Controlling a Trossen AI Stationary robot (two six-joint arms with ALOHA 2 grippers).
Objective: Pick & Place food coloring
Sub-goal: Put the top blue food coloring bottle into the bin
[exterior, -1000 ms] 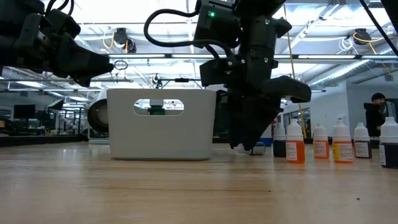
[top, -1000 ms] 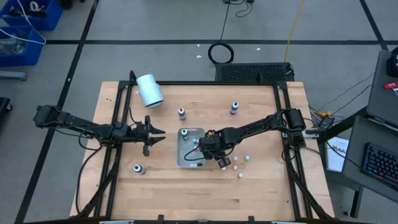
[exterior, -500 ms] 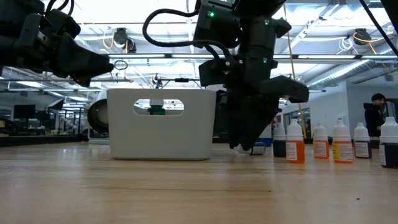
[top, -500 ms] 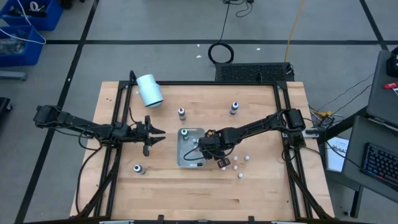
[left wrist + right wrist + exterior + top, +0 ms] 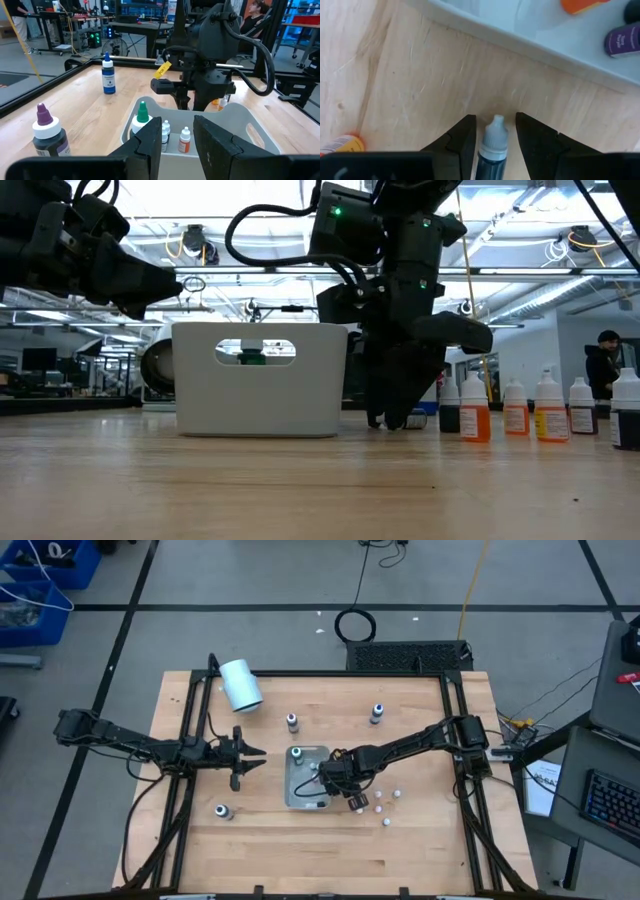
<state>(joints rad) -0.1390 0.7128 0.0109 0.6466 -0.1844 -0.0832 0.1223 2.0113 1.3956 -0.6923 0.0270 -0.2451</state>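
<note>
My right gripper (image 5: 494, 134) points down at the desk (image 5: 410, 85), just beside the tray (image 5: 305, 778). Its fingers (image 5: 462, 140) sit either side of a small bottle (image 5: 492, 145) with a whitish cap; they are still open around it, not yet clasping it. Orange and purple bottles lie in the tray. Six more small bottles (image 5: 380, 808) stand on the desk nearby. My left gripper (image 5: 250, 758) hovers beyond the tray's other side, narrowly parted, holding nothing.

Pale tray (image 5: 235, 117), green-capped bottle (image 5: 142, 116) – blue-labelled bottle (image 5: 108, 75), purple-capped bottle (image 5: 47, 132), light wood table (image 5: 420, 850)
</note>
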